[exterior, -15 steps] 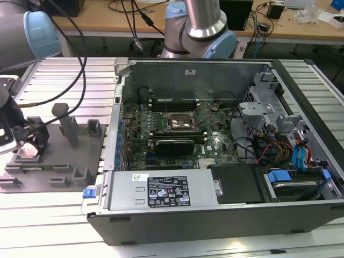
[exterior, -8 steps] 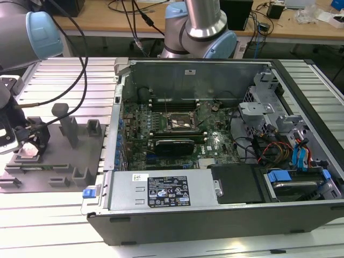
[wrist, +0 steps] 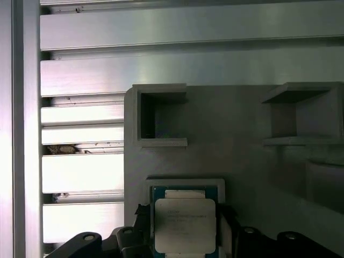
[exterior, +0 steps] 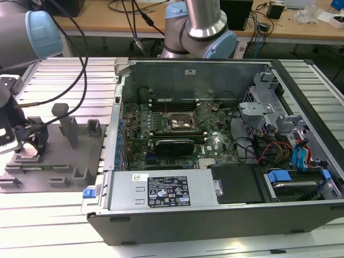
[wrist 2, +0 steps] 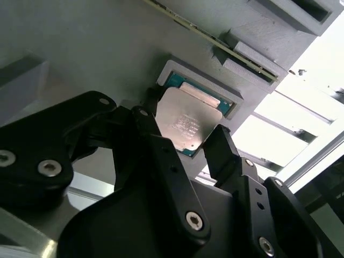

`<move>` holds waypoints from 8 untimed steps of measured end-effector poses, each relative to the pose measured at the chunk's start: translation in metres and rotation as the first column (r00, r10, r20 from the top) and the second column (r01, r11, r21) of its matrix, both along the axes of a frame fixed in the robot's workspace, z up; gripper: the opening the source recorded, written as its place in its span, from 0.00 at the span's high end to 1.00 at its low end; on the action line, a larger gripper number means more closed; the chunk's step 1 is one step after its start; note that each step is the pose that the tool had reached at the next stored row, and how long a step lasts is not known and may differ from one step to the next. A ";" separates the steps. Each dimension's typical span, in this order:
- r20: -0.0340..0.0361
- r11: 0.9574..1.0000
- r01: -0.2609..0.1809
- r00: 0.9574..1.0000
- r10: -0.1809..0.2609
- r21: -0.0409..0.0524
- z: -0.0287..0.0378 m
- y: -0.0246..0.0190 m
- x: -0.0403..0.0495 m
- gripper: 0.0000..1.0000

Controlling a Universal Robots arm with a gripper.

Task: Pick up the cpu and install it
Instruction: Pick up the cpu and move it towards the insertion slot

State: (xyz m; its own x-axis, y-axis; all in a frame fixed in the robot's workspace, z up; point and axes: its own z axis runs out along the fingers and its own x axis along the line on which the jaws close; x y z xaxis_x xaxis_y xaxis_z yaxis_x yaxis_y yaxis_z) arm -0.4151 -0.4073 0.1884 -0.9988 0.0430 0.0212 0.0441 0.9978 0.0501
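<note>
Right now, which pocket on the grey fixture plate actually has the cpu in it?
The shallow framed recess closest to the gripper holds the cpu; the two deeper box pockets beyond it look empty.

Open computer case (exterior: pixel 188 223) beside grey fixture plate (exterior: pixel 88 156); slatted table (exterior: pixel 54 215) beneath.

There is one cpu (wrist: pixel 184 226), one end effector (wrist 2: pixel 183 124) and one grey fixture plate (wrist: pixel 252 177), with two hollow blocks (wrist: pixel 160 142) counted on it in the first wrist view. At the exterior view's right sits one open computer case (exterior: pixel 215 226) holding one motherboard (exterior: pixel 137 134), one socket (exterior: pixel 180 123) and one power supply (exterior: pixel 166 191).
</note>
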 end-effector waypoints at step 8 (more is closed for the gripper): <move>0.000 1.000 0.000 1.000 0.000 0.000 0.0003 0.0000 0.0000 0.45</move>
